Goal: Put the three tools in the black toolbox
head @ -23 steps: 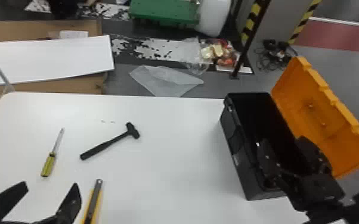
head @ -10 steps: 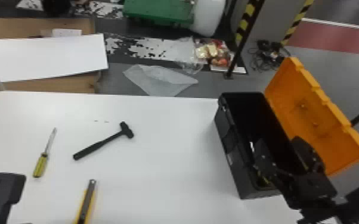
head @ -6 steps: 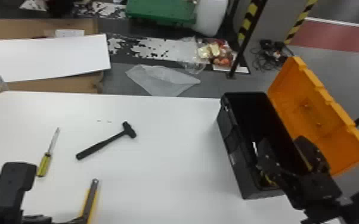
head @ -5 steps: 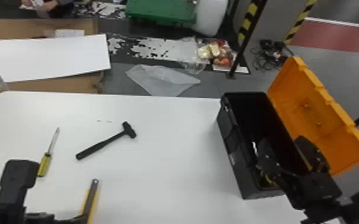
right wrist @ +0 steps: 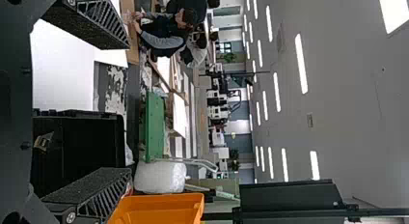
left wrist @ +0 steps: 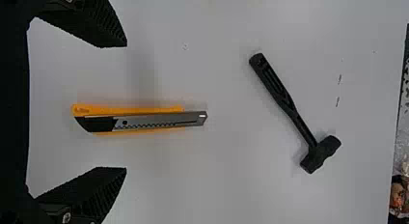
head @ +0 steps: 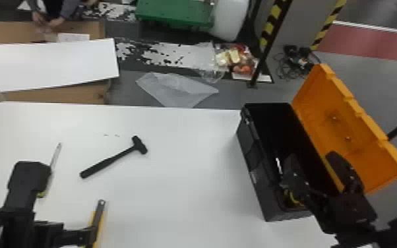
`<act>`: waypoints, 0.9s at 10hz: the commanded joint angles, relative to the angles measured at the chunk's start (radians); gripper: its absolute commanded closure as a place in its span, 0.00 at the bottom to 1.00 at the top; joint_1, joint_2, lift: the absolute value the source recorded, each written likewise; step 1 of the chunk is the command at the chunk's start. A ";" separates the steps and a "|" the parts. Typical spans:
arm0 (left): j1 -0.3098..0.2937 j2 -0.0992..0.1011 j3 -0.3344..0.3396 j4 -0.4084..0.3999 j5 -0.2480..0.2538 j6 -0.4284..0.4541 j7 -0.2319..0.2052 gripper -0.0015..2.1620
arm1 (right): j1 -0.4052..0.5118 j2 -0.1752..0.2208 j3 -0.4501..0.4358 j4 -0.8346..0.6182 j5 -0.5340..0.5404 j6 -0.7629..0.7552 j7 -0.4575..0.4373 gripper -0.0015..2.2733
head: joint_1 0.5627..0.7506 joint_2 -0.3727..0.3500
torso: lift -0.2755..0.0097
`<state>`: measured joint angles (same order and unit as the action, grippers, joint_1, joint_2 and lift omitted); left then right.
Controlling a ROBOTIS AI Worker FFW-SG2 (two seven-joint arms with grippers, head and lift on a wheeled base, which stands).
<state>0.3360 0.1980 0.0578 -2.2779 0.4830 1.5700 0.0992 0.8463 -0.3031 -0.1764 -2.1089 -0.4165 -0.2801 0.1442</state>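
hammer [head: 109, 161], screwdriver [head: 55, 156] and cutter [left wrist: 149, 121] are all left to be boxed, at eight to nine o'clock from the black toolbox [head: 253, 176]; left gripper [left wrist: 126, 107] and right gripper [head: 311, 156] are spread.

Gray floor [head: 382, 79] — a green cart [head: 174, 13], bright strip lights [right wrist: 301, 62] on the ceiling [right wrist: 347, 103].

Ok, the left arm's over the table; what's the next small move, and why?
I'd probably lower the left gripper towards the yellow knife: the fingers stand open, and in the left wrist view the knife lies on the table, lined up between them.
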 commanded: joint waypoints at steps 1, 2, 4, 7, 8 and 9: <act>-0.015 0.000 -0.012 0.017 0.000 0.001 0.020 0.04 | 0.000 0.001 0.000 0.003 -0.001 -0.009 0.000 0.04 | 0.70 0.26 | 0.77; -0.022 0.000 -0.032 0.026 -0.012 0.001 0.036 0.04 | 0.000 0.001 0.002 0.003 -0.001 -0.009 0.000 0.04 | 0.70 0.27 | 0.77; -0.026 0.000 -0.055 0.060 -0.017 0.001 0.050 0.04 | -0.001 0.001 0.003 0.003 -0.001 -0.021 0.002 0.04 | 0.70 0.27 | 0.77; -0.040 -0.003 -0.092 0.118 -0.027 0.001 0.076 0.04 | 0.000 0.001 0.003 0.001 -0.002 -0.027 0.009 0.04 | 0.70 0.25 | 0.77; -0.046 -0.005 -0.099 0.129 -0.035 0.001 0.082 0.04 | 0.000 0.001 0.002 0.003 -0.002 -0.030 0.011 0.04 | 0.70 0.25 | 0.77; -0.052 -0.005 -0.107 0.133 -0.043 0.001 0.091 0.04 | 0.000 0.001 0.002 0.004 -0.004 -0.033 0.011 0.04 | 0.70 0.25 | 0.77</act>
<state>0.2872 0.1938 -0.0444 -2.1491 0.4448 1.5701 0.1889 0.8467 -0.3022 -0.1747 -2.1053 -0.4200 -0.3109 0.1549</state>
